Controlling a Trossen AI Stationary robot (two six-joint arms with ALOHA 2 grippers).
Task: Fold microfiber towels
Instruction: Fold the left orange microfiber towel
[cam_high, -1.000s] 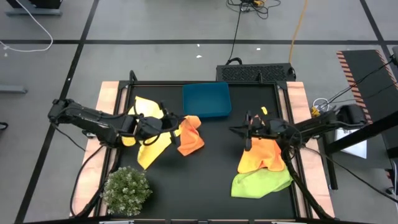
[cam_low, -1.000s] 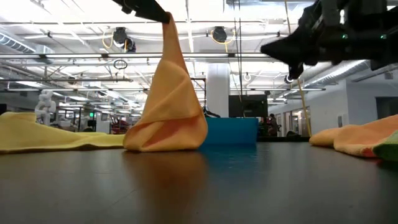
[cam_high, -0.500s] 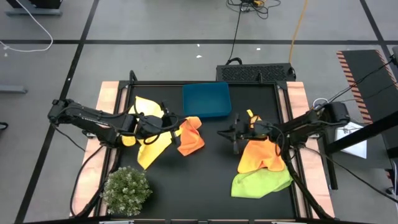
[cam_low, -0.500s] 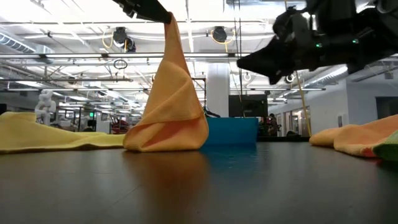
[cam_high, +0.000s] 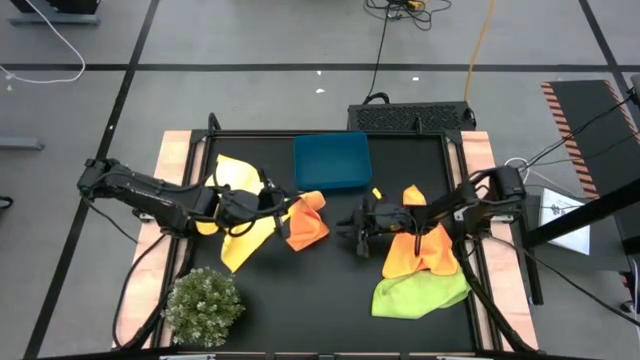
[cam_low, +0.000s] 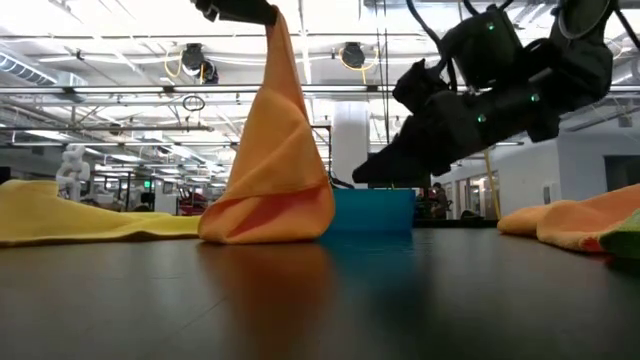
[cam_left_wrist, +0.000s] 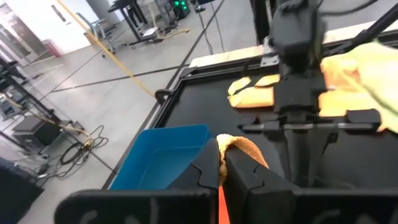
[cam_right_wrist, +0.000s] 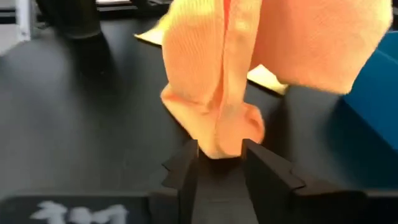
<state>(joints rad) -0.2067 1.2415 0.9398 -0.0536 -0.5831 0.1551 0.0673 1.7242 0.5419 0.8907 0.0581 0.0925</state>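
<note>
While an orange towel (cam_low: 268, 165) is held up by one corner in the clenched left gripper (cam_high: 279, 204), its lower folds are left resting on the black table (cam_high: 330, 280) near the blue bin (cam_high: 332, 160). The right gripper (cam_high: 358, 226), fingers parted and grasping nothing, is reached toward that cloth's hanging edge.

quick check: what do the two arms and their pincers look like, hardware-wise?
Both arms are dark, near-black jointed links with dark cables along them. The left pincer has two flat black angular fingers with stepped inner edges; the right pincer matches it, with faint white lettering on the body behind its fingers. In the low view the right arm shows small green indicator lights on its bulky housing.
</note>
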